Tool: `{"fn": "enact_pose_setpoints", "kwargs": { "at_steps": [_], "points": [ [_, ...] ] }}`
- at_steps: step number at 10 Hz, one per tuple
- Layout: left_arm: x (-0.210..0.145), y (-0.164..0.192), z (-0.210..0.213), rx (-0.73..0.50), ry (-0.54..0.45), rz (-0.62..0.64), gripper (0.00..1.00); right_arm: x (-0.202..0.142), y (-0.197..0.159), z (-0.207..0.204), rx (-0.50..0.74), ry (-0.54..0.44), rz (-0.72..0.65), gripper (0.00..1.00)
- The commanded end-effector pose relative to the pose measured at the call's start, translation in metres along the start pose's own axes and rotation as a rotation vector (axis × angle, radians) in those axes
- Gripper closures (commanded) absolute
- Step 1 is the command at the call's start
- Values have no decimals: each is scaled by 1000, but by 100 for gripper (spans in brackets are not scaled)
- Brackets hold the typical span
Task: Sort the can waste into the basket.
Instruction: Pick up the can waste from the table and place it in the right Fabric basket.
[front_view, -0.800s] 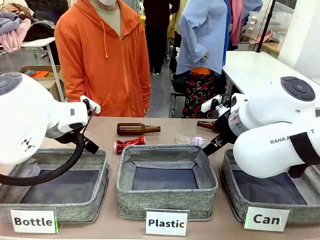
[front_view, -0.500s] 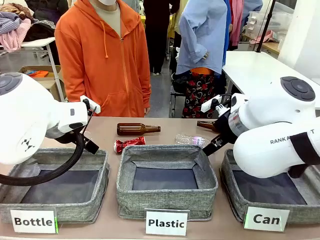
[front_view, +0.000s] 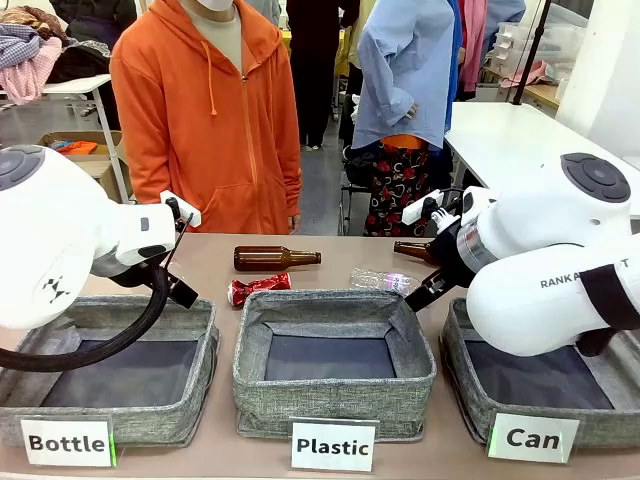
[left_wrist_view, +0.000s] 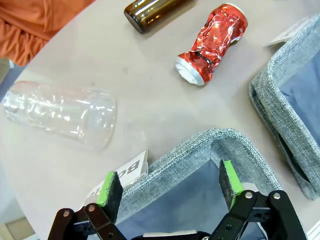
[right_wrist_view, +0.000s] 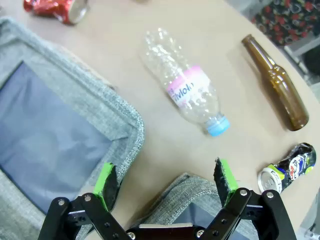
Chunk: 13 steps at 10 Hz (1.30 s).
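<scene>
Two cans are left for you on the tabletop (front_view: 210, 260), the red can (front_view: 258, 289) behind the Plastic bin (front_view: 330, 298) and the dark can (right_wrist_view: 286, 168) near a brown bottle (right_wrist_view: 277, 85), with nothing visible in the basket (front_view: 610, 428) and the left pincer (left_wrist_view: 171, 182) and right pincer (right_wrist_view: 166, 179) both spread apart, empty.

- Tan tabletop (front_view: 210, 255), evenly lit.
- Well beyond the left gripper (left_wrist_view: 170, 186): white table (front_view: 80, 85) heaped with clothes (front_view: 25, 55); cardboard box (front_view: 100, 172) beneath it on the grey floor (front_view: 320, 190).
- Beyond the right gripper (right_wrist_view: 165, 186): second white table (front_view: 510, 140), with a white wall (front_view: 615, 70) behind.
</scene>
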<state>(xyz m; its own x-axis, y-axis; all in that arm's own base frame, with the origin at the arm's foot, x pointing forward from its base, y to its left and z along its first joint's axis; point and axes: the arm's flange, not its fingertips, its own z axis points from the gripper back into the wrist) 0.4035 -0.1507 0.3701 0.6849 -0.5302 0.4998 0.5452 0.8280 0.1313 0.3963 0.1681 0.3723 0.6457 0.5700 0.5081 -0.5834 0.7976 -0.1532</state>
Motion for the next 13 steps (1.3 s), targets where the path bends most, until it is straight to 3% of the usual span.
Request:
{"fn": "enact_pose_setpoints", "kwargs": {
  "at_steps": [1,10,11,13],
  "points": [
    [0,0,0,0,0,0,0,0,0,0,0,0,0,0],
    [0,0,0,0,0,0,0,0,0,0,0,0,0,0],
    [-4,3,12,-57,-31,-23,0,6,1,12,21,-3,6,0],
    [-8,4,69,-288,-162,-8,0,24,4,62,145,-74,-58,0]
  ]
}}
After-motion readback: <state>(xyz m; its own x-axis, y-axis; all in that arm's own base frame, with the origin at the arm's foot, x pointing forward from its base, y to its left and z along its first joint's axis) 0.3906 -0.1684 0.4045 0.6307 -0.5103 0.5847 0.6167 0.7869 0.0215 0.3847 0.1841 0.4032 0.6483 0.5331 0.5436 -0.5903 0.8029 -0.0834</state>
